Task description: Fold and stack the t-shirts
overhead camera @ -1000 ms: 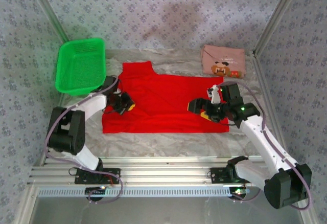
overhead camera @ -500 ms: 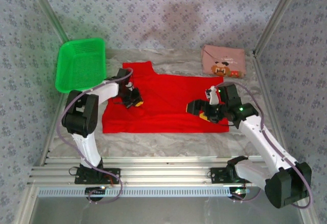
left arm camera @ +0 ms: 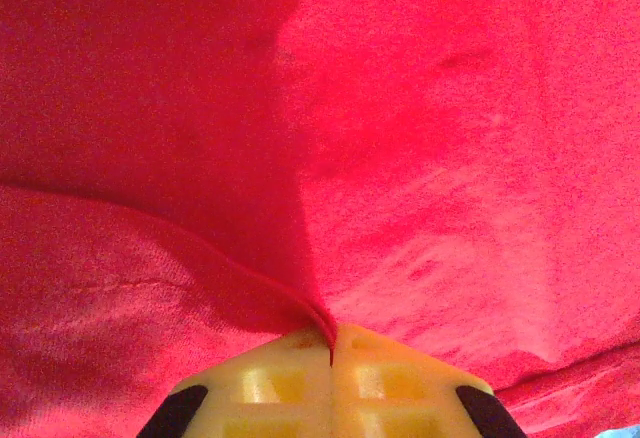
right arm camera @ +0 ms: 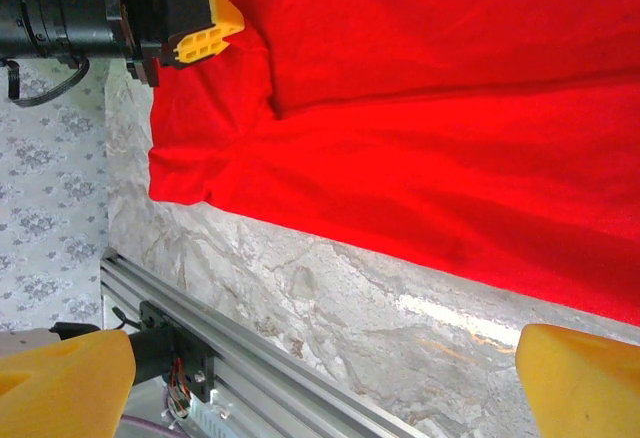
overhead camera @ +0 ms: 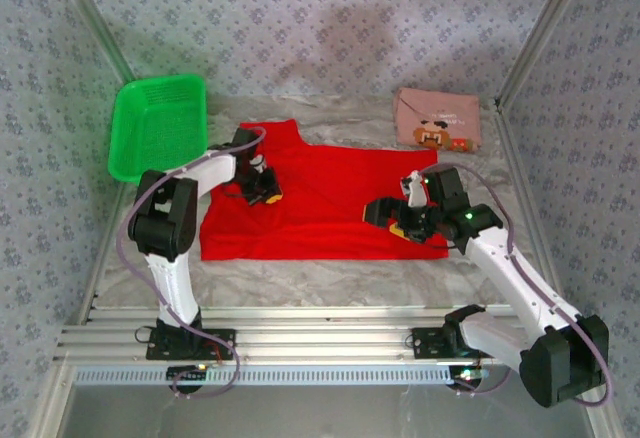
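Tabletop (overhead camera: 320,280), green basket (overhead camera: 160,130) near red t-shirt (overhead camera: 320,198)

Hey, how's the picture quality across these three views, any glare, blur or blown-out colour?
Top external view: even, soft light, slightly fuzzy; the red t-shirt is oversaturated. Left wrist view: cloth very close, soft focus, a darker shaded patch upper left. Right wrist view: sharper, with a glare streak on the table cover and blurred yellow fingertips in the bottom corners.
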Robot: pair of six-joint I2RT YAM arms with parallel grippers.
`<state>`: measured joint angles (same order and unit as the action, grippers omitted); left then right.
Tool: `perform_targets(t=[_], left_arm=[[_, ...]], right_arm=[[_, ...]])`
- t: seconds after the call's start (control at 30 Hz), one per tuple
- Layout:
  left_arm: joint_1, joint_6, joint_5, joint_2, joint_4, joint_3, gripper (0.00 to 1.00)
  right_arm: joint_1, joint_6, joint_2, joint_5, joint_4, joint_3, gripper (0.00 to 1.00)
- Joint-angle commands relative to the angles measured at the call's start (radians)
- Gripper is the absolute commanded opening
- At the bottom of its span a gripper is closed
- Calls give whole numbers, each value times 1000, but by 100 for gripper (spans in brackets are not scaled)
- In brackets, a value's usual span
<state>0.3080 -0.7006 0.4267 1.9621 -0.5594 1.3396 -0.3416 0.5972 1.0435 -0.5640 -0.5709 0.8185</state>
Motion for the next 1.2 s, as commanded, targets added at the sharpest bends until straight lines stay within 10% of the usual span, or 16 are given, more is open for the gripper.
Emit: perform_targets(t=[0.0,0.17,0.3,0.5,0.93,1.17], left_arm=[[9,43,32,32,-23,45,11],[20,38,56,3,41,55,19],[20,42,65,-10,13,102,54],[-8,-5,-3,-229,7,94,79],[-324,80,10,-622,-189,-39,96],[-363,128,51,-645,-171,-144,95]], right_arm=[[-11,17,-8,12,14,-9,100],[-13,19,-7,25,14,-7,100],[-12,20,5,32,22,2,100],[9,-35,21,82,-88,82,100],[380,-138,172,91,-222,215,100],[411,-212,356,84,-198,288,100]])
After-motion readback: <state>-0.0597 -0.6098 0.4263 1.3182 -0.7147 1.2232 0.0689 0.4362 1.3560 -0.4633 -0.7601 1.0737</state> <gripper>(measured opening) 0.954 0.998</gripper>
